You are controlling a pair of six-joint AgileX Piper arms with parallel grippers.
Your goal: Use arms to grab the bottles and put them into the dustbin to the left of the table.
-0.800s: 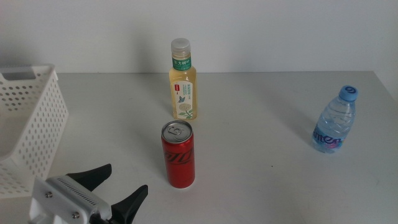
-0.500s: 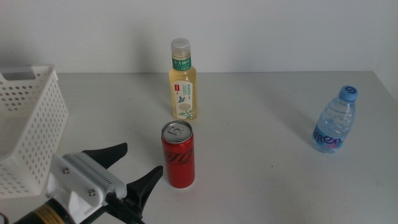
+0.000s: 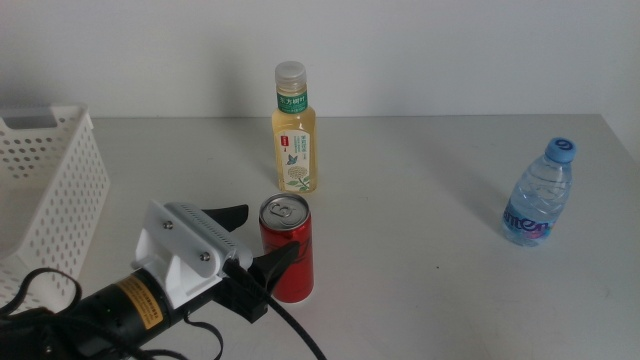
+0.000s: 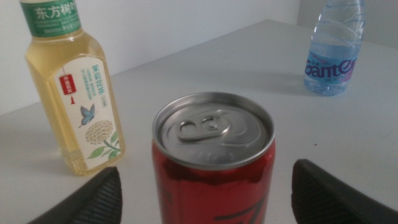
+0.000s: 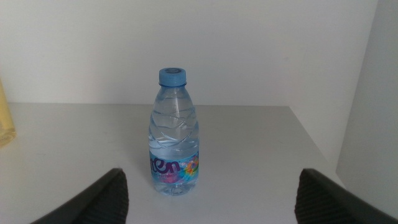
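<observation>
The left claw (image 3: 256, 243), jaws spread wide and holding nothing, has advanced from near the dustbin (image 3: 45, 200) to bracket the upright red can (image 3: 287, 248) on the counter (image 3: 420, 180), readying closure; the right claw (image 5: 208, 193) waits open facing the water bottle (image 5: 174, 134).

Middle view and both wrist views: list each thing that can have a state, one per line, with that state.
Red soda can: upright, sealed, between the open jaws of the left pincer, not gripped.
Yellow tea bottle: upright, capped, untouched.
Water bottle: upright, blue cap on, untouched.
Dustbin: upright at the table's left; no bottle shows in its visible part.
Right pincer: open, facing the water bottle, out of the middle view.
</observation>
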